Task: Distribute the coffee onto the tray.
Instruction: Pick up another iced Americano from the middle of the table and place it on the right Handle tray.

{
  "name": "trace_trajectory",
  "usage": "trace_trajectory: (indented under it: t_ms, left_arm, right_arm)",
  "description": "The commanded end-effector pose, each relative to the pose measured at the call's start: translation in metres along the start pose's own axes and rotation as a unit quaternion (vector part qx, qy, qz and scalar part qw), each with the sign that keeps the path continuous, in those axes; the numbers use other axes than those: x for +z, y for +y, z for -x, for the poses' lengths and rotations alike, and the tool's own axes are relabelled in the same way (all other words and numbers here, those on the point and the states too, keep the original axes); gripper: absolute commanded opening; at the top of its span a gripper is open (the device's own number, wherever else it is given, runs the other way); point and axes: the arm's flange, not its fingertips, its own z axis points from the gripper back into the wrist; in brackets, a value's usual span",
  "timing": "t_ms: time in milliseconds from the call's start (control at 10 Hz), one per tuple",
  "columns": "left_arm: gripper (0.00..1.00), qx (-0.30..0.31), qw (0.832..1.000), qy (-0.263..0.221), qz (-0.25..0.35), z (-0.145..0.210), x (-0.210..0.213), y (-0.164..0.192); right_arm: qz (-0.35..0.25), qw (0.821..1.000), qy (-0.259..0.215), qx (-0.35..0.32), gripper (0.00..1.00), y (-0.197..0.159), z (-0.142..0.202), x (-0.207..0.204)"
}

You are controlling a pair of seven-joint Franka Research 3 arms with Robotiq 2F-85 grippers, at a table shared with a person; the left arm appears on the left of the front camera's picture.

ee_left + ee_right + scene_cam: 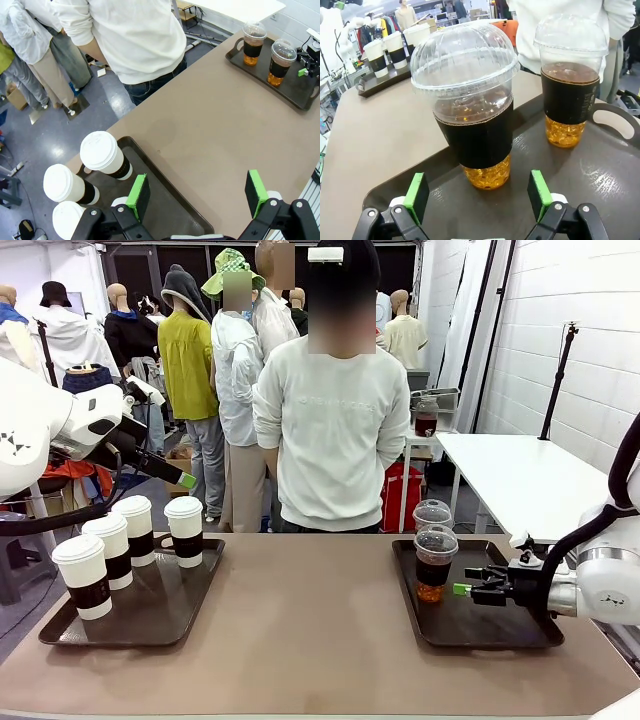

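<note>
We see two kinds of coffee on the brown table (310,640): four white paper cups with dark brown bands and white lids (184,531) standing upright on the dark rectangular tray on the left (150,625), and two clear plastic dome-lidded cups of dark brown drink (436,564) standing upright on the matching dark tray on the right (500,632), one behind the other from the front. In the right wrist view the nearer clear cup (472,107) wears a dark sleeve around its middle, with amber liquid and ice showing below the sleeve and a ribbed transparent dome on top; the second one (570,85) stands beside it, apart from it, near the tray's cut-out handle. Our right gripper (466,589) reaches in low and level from the right, just beside the nearer clear cup, its green-padded fingers (416,196) spread wide just short of the cup's base without touching it. Our left gripper (197,192) hangs raised above the left tray's near edge, angled downward, jaws also spread wide and holding nothing, with the paper cups (106,155) below it. A person in a white sweatshirt (335,435) stands at the far side.
</note>
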Motion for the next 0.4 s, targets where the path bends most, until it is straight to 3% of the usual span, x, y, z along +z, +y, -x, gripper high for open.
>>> trace_trajectory:
  t_ms: [0, 300]
  left_arm:
    - [1.00, 0.003, 1.000, -0.004, 0.009, 0.0004, -0.0002, 0.0006]
    - [1.00, 0.003, 1.000, -0.004, 0.009, 0.0004, -0.0002, 0.0006]
  right_arm:
    - [-0.002, 1.000, 0.001, -0.001, 1.00, -0.0007, 0.0010, -0.0020]
    - [-0.002, 1.000, 0.001, -0.001, 1.00, -0.0007, 0.0010, -0.0020]
